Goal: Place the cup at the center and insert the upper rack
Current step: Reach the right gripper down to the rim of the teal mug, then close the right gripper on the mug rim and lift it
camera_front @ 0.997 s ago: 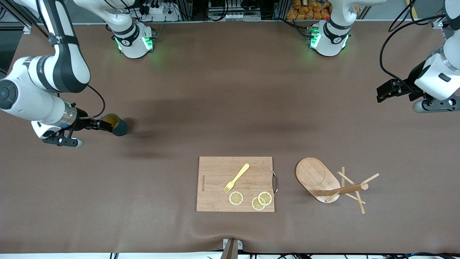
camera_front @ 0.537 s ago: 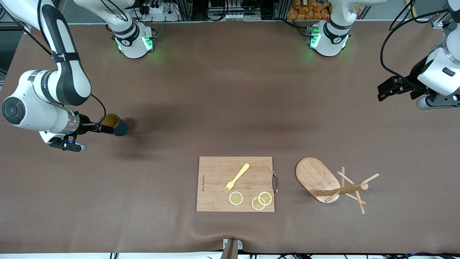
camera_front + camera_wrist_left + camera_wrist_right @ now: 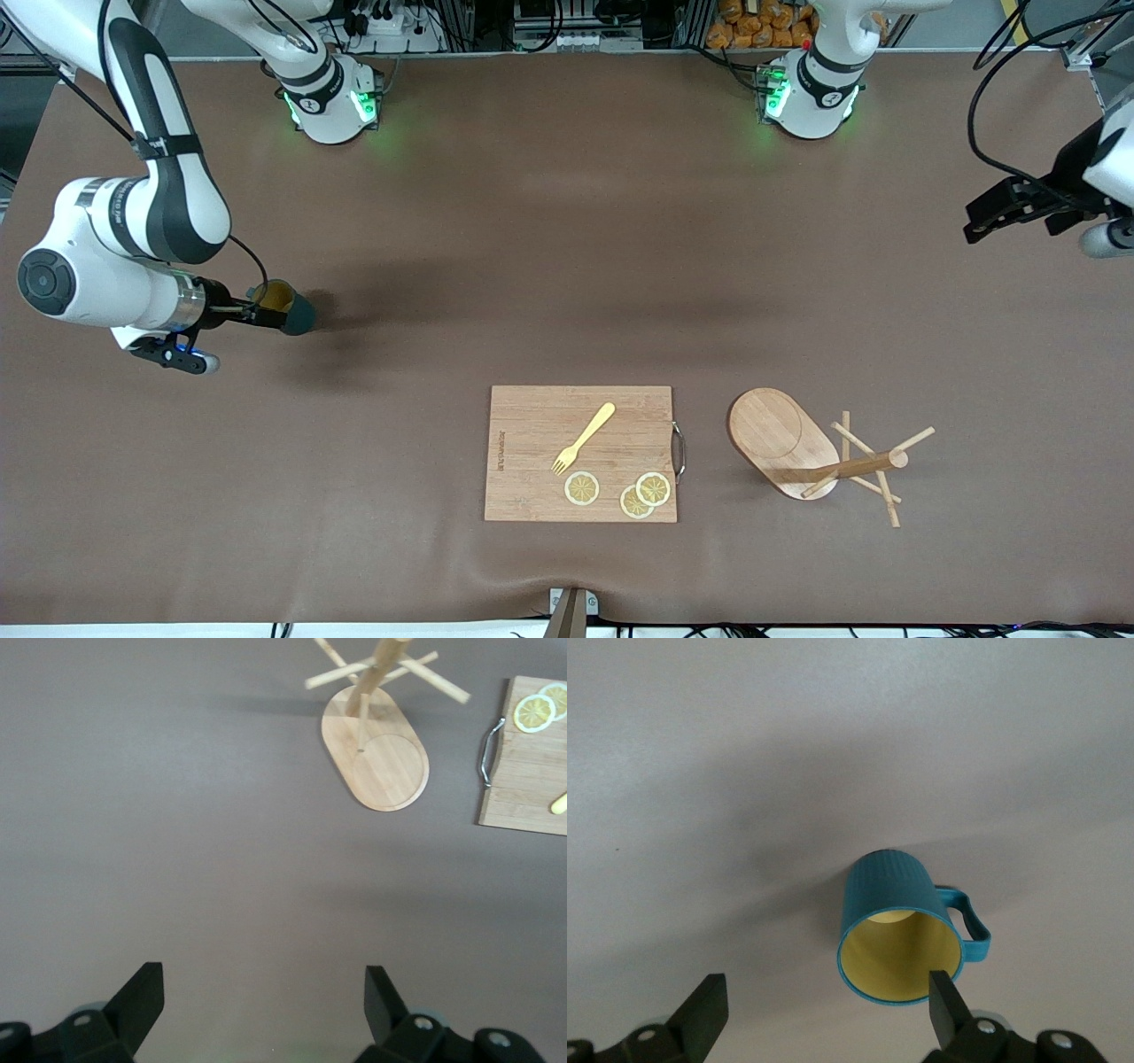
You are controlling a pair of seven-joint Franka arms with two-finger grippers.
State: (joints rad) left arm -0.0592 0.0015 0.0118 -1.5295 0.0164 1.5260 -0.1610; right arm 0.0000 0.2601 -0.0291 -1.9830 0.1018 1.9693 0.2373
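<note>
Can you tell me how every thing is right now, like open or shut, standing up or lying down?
cup: upright on the table, empty.
upper rack: standing on its base, pegs bare.
cutting board: lying flat.
fork: lying on the cutting board.
lemon slices: flat on the board, two overlapping.
right gripper: open, at the cup.
left gripper: open, holding nothing, moving away.
</note>
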